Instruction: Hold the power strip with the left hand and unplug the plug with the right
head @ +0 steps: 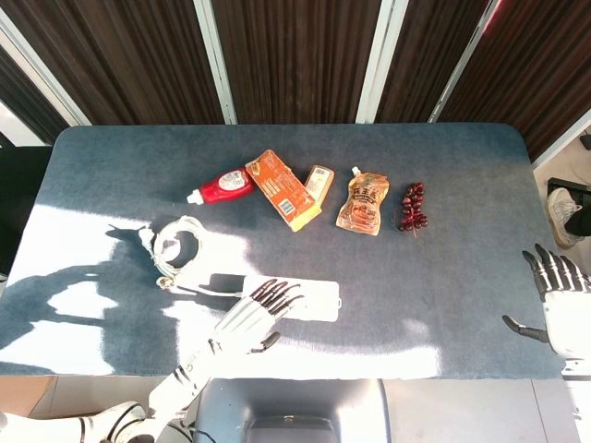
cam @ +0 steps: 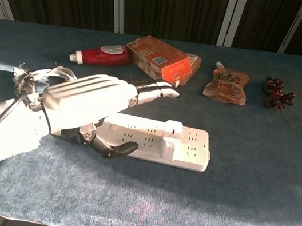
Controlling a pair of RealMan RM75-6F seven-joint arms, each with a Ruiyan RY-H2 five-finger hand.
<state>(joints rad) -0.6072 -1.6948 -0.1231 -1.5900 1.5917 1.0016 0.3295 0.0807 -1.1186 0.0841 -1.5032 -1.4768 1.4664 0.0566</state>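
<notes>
1. The white power strip lies flat on the blue-grey desk, near its front edge and a little left of centre, long side running left to right.
2. A white plug stands upright in the strip, right of its middle, seated in a socket.
3. The left hand reaches in from the front edge and hovers over the left end of the strip. Its fingers are stretched forward and slightly apart, holding nothing; from the chest view the palm seems just above the strip, but I cannot tell whether it touches.
4. Its thumb curls beneath, close to the strip's front edge.
5. The right hand is far off at the right edge of the desk, well apart from the strip, fingers spread and pointing forward, empty.
6. The strip's white cord lies coiled in a loop to the left of the strip, partly in bright sun.
7. Along the far side sit a red bottle on its side, an orange box, a smaller orange packet just beside it, an orange spouted pouch and a dark red bunch of berries.
</notes>
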